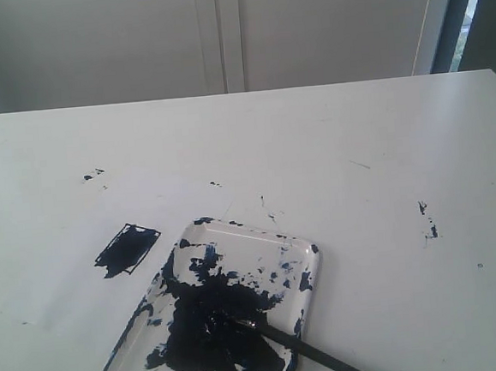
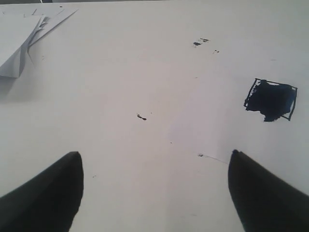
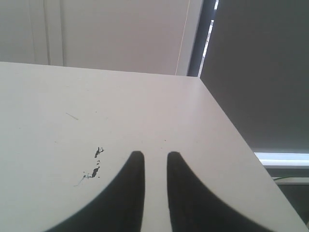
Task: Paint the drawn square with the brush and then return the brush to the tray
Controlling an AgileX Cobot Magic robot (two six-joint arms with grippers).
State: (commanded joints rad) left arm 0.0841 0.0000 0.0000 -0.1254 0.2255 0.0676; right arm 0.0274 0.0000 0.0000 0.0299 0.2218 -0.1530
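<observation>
Plainly, the brush [image 1: 311,353] lies in the tray [image 1: 310,251], its wet tip in the big dark blotch and its thin handle slanting out over the tray's near right rim above the bench [image 1: 330,136]. The handle's end runs out of the exterior view. Neither claw shows in that view, and neither wrist view shows the tray or the brush, so no claw is touching them.

The left claw [image 2: 154,154] hangs above bare bench with its two fingers spread wide and nothing between them. The drawn square [image 2: 270,99] lies ahead of it and off to one finger's side, well apart from it. The square is mostly filled with dark paint that spills a little over its outline. In the exterior view the square [image 1: 127,249] sits just left of the tray's far left corner, not touching it.

The right claw [image 3: 155,154] has its fingers drawn near together, with a thin slit of bench showing between them and nothing held. A cluster of paint specks [image 3: 95,164] lies on the bench near it. The bench's corner and side edge run close by, with a dark panel beyond.

Between the tray and the bench's far edge the surface is broad and flat, marked only by scattered specks [image 1: 428,220]. Loose white sheets [image 2: 21,41] lie far ahead of the left claw.
</observation>
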